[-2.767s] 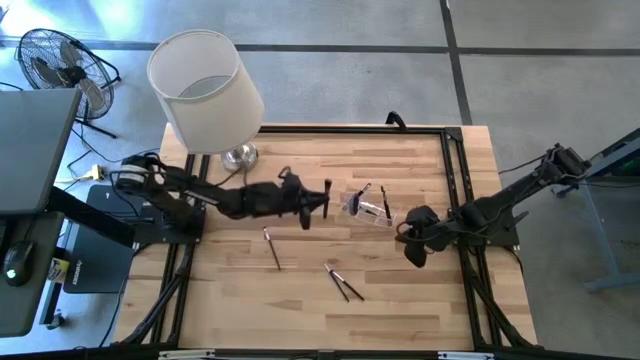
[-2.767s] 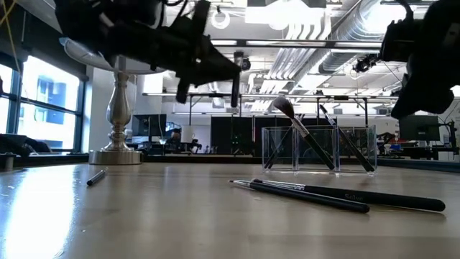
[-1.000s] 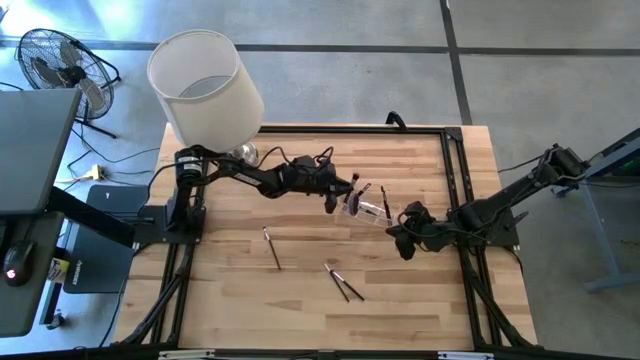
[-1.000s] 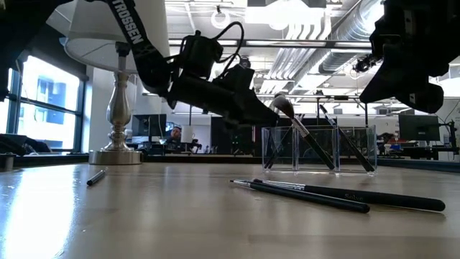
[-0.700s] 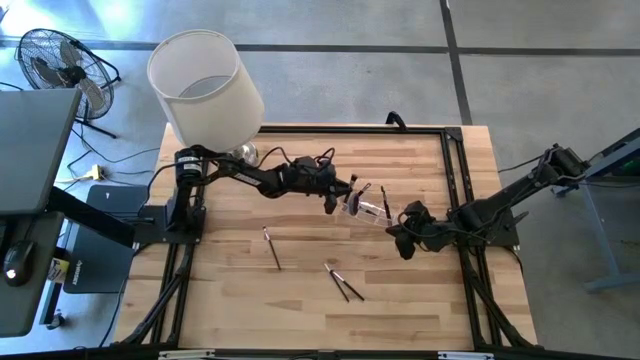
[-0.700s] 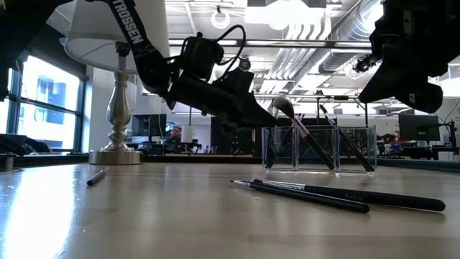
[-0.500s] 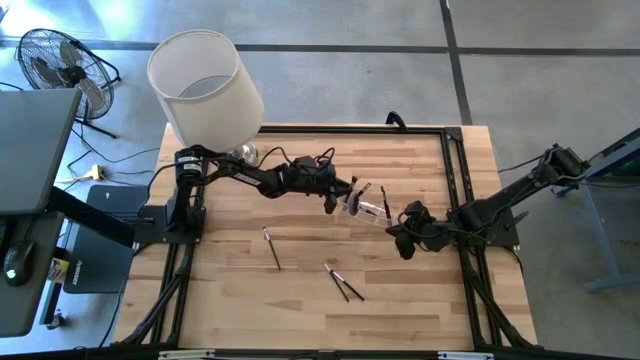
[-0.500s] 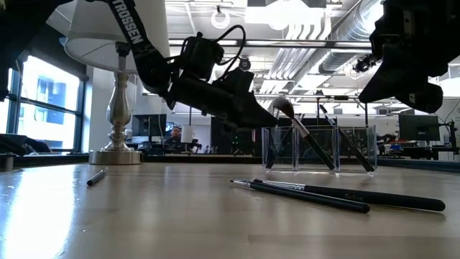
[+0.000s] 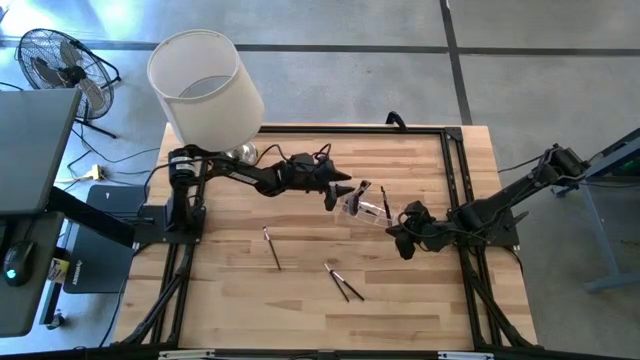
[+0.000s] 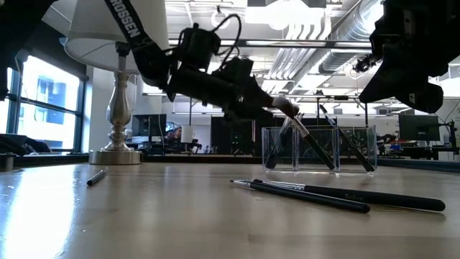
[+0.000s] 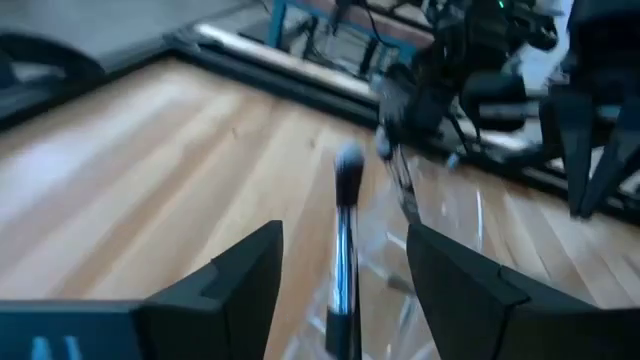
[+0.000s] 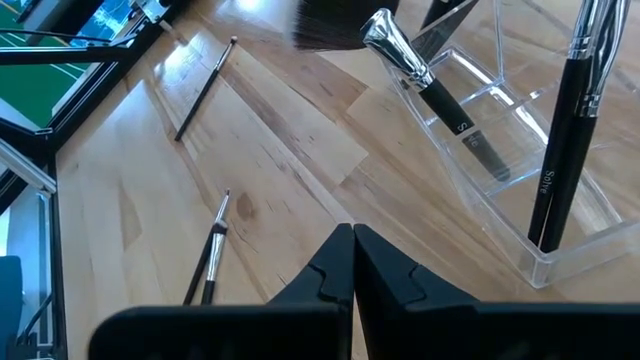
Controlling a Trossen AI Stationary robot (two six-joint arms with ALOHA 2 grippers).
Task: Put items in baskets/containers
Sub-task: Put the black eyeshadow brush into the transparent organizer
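Crowding table: lamp (image 9: pixel 205 90) far-left | brushes (image 9: pixel 342 282) loose near clear box (image 9: pixel 368 208)

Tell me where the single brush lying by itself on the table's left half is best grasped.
Probably mid-handle on the single brush, coming straight down, jaws across its length: it lies flat and thin, with bare wood either side.

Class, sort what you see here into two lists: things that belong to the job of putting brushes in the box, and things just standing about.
Belongs to the job:
- clear plastic box, already holding brushes
- lone brush lying on the table
- pair of brushes lying on the table
- left gripper, open by the box

Just standing about:
- lamp
- floor fan
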